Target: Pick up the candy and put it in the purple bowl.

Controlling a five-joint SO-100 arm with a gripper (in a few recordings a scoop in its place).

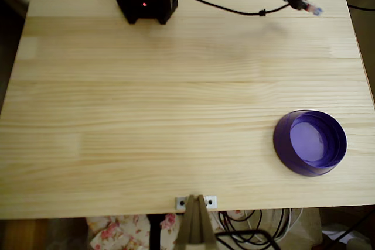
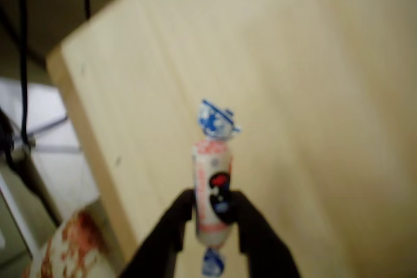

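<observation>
Pick-up complete; delivery outstanding. In the wrist view, the black two-finger jaws point(image 2: 214, 216) are closed on the small peach-white wrapped candy with blue twisted ends point(image 2: 213, 183), long axis running up the frame. The round purple plastic bowl point(image 1: 283, 147) sits lower right on the pale wooden counter point(image 1: 146, 103), well apart.

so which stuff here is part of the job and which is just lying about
Job:
- candy, clamped in the gripper
- purple bowl, empty, on the table

Lying about:
- black cable across the table's far edge
- black arm base
</observation>
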